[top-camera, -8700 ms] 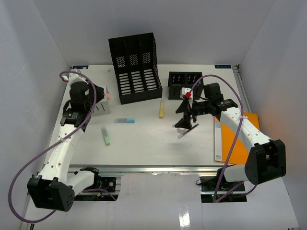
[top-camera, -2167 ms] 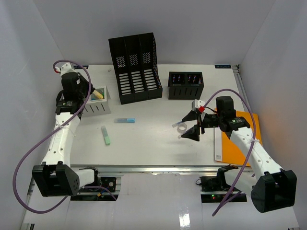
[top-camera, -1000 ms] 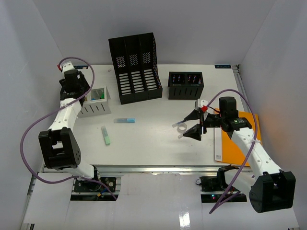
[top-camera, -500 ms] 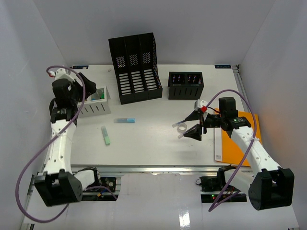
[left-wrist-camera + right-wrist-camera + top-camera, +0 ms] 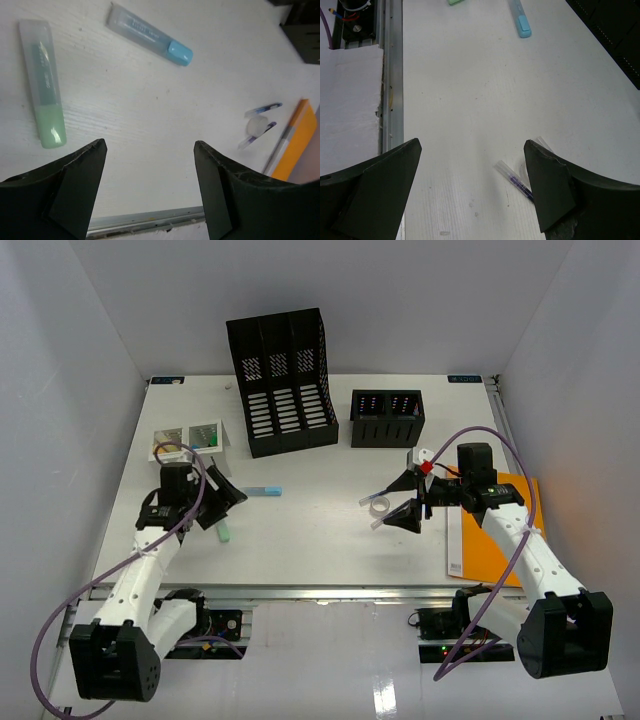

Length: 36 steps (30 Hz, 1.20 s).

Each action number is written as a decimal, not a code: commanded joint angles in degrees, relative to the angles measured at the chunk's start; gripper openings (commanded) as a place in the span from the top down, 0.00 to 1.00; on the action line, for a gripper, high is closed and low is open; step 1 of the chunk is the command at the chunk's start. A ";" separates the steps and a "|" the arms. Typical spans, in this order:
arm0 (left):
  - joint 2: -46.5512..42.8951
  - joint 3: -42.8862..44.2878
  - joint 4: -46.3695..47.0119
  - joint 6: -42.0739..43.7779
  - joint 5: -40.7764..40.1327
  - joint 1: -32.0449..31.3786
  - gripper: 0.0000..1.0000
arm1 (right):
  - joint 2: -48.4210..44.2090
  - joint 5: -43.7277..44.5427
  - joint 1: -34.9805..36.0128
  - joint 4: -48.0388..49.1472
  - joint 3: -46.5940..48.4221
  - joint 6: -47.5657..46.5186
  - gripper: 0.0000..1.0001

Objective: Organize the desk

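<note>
Top external | left gripper (image 5: 222,505) wide, empty, beside green highlighter (image 5: 46,105) | right gripper (image 5: 403,500) wide, empty, over open desk (image 5: 320,550)

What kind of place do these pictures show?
Likely a robot lab's mock office: plain walls around a white desk, a black file organizer, a green highlighter.

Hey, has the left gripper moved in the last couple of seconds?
Yes. The left gripper has drawn back from the small tray toward the near edge, now beside the green highlighter.
</note>
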 commanded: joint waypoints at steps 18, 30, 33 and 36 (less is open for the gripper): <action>14.82 -0.77 -1.88 -8.27 -32.25 -9.53 0.21 | -0.96 -1.52 -1.06 -0.48 0.35 -0.11 0.10; 19.69 -3.25 2.53 -5.65 -29.70 -9.57 0.40 | -0.70 -1.82 -1.41 -0.48 0.35 -0.02 0.10; 21.04 -3.65 3.03 -5.01 -28.37 -9.90 0.44 | -0.70 -1.96 -1.41 -0.55 0.27 0.06 0.10; 21.12 -3.64 3.11 -4.78 -28.21 -10.19 0.51 | -0.70 -2.10 -1.41 -0.48 0.20 0.07 0.10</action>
